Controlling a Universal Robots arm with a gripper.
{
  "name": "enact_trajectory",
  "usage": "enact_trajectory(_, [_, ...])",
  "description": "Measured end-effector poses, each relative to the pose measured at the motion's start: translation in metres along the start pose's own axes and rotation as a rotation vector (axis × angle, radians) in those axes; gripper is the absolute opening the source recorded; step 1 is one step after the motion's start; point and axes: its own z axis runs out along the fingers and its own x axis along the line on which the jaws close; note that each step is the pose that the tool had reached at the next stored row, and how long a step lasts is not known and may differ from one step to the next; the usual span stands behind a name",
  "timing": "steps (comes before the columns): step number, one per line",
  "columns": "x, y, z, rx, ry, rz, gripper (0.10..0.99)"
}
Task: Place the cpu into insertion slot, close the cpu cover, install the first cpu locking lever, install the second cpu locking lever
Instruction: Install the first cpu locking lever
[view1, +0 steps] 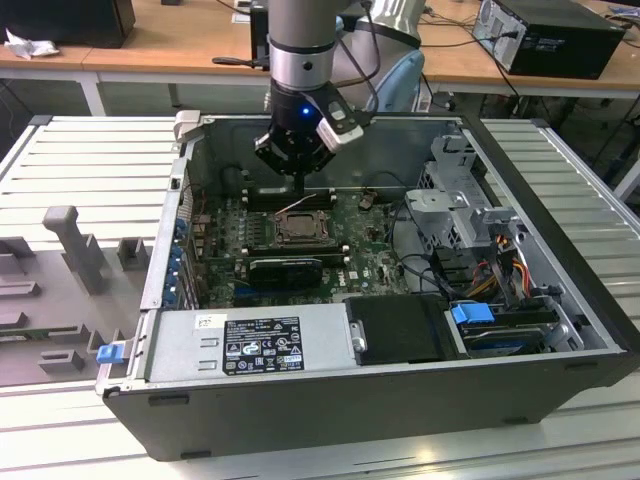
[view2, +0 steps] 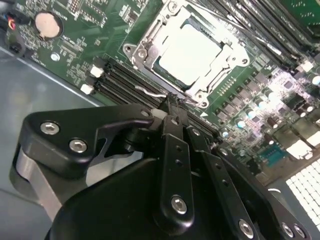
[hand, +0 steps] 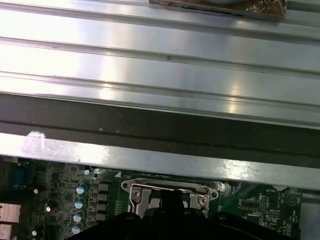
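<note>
one pale silvery square cpu (view2: 192, 52) seated in slot | one silvery hinged frame cover (view2: 150, 37) down | black fingers (view2: 172, 107) closed at socket edge

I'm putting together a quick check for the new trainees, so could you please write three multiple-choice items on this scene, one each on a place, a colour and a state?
1. Where does the cpu lie?
A. In the insertion slot
B. On the grooved table
C. On the power supply

2. What colour is the circuit board around the insertion slot?
A. Red
B. Green
C. White

3. How does the cpu cover stand?
A. Taken off the board
B. Raised upright
C. Down around the chip

Answers:
1 A: the second wrist view shows the silvery top seated in the socket.
2 B: the board is green in both wrist views.
3 C: the frame lies flat around the chip, with the gripper at its edge.
</note>
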Motion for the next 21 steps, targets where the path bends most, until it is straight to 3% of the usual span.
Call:
enact_trajectory(4, [0.0,0.0,0.0035,-0.014,-0.0014,0.061,0.106])
enact_trajectory(9, [-0.0001,0.0031,0.0135,-0.018,-0.0016,0.063,0.106])
enact_trajectory(14, [-0.0043,0.0054,0.0188,-0.03,-0.0023,0.063,0.106])
enact_trajectory(17, [-0.0048,0.0,0.0193,-0.1,-0.0063,0.064,0.106])
enact_trajectory(21, [-0.0046,-0.0024,0.0195,-0.091,-0.0058,0.064,0.106])
